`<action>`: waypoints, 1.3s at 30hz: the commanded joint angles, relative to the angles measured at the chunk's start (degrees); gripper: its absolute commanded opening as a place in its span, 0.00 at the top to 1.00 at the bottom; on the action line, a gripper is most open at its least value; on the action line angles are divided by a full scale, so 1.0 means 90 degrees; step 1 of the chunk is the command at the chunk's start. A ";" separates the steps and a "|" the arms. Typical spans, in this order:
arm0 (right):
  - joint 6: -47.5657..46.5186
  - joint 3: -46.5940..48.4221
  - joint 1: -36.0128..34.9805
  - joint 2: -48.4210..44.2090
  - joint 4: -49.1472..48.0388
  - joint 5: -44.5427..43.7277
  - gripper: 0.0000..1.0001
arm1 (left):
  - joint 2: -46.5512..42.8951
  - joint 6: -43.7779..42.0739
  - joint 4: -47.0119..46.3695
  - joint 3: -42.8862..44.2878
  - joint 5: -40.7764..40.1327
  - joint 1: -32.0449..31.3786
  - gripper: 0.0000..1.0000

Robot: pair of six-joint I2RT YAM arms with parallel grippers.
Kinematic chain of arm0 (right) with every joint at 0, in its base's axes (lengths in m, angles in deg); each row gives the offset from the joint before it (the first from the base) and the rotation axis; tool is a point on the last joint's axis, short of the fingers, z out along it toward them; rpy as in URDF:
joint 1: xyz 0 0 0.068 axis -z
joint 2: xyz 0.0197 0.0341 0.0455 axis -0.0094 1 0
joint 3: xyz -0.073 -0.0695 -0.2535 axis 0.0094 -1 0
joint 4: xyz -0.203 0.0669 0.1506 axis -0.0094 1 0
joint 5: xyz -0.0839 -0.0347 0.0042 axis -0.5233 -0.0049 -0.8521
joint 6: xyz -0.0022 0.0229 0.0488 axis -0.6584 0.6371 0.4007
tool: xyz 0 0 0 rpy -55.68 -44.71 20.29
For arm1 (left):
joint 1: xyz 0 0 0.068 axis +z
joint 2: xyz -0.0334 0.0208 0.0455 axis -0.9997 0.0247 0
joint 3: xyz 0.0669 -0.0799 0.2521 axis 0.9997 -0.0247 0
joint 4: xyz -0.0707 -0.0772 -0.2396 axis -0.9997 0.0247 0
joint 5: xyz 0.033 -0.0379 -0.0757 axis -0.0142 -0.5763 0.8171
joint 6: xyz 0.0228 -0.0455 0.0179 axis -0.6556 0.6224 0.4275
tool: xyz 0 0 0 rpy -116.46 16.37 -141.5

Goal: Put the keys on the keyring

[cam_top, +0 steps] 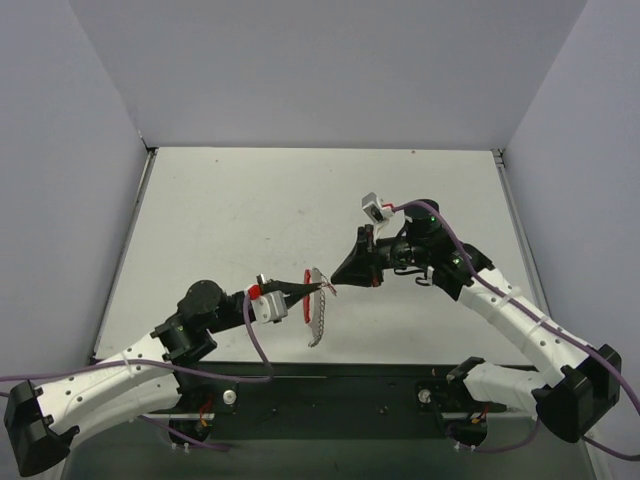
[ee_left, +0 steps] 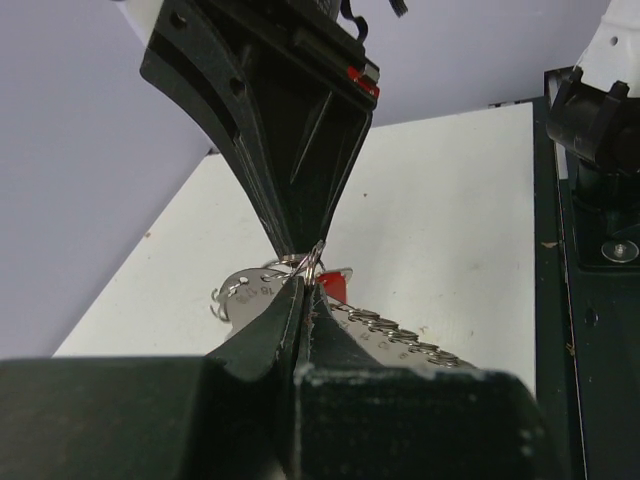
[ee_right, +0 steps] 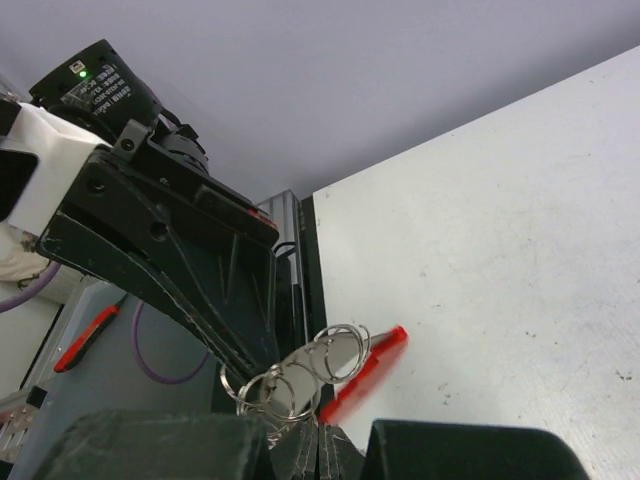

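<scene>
Above the surface (cam_top: pixel 250 200), both arms meet at the keyring (cam_top: pixel 318 318). The left gripper (ee_left: pixel 302 300) is clamped tight on a thin wire ring. The right gripper (ee_left: pixel 298 248), pinched closed, apparently on the key (ee_left: pixel 332 285), touches the keyring's top. Threading looks underway, and the key is not visibly on yet.

The keyring (cam_top: pixel 318 315) is shiny metal and red plastic, the table (cam_top: pixel 230 220) matt white.
</scene>
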 commanded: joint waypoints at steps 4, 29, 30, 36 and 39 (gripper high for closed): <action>-0.0183 0.0041 -0.0044 0.0042 -0.0240 0.0136 1.00 | -0.0202 0.0220 -0.0728 0.0045 0.0051 -0.0041 1.00; -0.0320 -0.0038 -0.0044 -0.0398 0.0131 0.0165 1.00 | -0.0153 0.0025 -0.0084 0.0142 -0.0505 -0.0041 1.00; -0.0330 -0.0008 -0.0044 -0.0417 0.0131 0.0204 1.00 | -0.0105 -0.0014 -0.0035 0.0162 -0.0525 -0.0041 1.00; -0.0252 0.0109 -0.0073 -0.0408 0.0082 0.0311 1.00 | 0.0032 -0.0200 0.0219 0.0308 -0.0506 -0.0041 1.00; -0.0242 0.0167 -0.0121 -0.0398 0.0053 0.0380 1.00 | 0.0081 -0.0346 0.0346 0.0367 -0.0515 -0.0050 1.00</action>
